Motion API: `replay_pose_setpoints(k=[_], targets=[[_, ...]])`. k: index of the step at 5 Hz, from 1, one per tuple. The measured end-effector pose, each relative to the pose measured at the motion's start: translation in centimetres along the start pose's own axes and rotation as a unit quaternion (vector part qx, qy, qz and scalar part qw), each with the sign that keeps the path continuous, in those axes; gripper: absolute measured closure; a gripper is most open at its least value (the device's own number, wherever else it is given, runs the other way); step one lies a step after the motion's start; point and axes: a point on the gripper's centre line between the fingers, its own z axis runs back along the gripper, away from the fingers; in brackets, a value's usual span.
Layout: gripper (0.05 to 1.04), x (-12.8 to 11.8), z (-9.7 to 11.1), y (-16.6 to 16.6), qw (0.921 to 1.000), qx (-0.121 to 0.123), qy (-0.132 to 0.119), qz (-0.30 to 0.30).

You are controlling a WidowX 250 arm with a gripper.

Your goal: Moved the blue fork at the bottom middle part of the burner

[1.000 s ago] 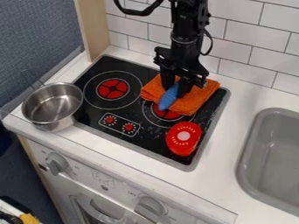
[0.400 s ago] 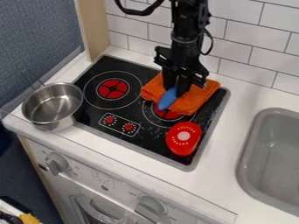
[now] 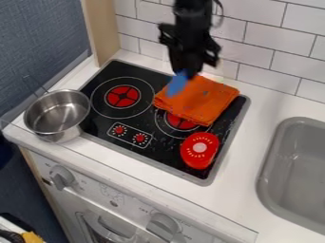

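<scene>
Newly lifted off the orange cloth (image 3: 200, 100) near the back-right corner of the stovetop (image 3: 166, 156), with blue fork (image 3: 177, 84) clamped in the tool (image 3: 185, 71); apparently secured, hence ready for carrying to the middle of the front edge, by the red knobs (image 3: 139, 138).

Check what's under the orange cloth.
Black stovetop and part of the burner nearer the sink. Anything else beneath the cloth is covered, can't tell.
</scene>
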Motion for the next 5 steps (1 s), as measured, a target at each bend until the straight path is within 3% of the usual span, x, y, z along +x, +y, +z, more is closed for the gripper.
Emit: replay_pose_setpoints(k=[1, 3, 4, 5], targets=[[0.734, -2.4, 0.2, 0.2, 0.9998, -0.007, 0.017, -0.004], [0.734, -9.3, -1.6, 0.0, 0.9962, -0.012, 0.084, -0.023], [0.734, -11.7, -2.7, 0.0, 0.9937, -0.006, 0.109, -0.025], [0.734, -12.9, -3.2, 0.1, 0.9928, 0.001, 0.119, -0.019]])
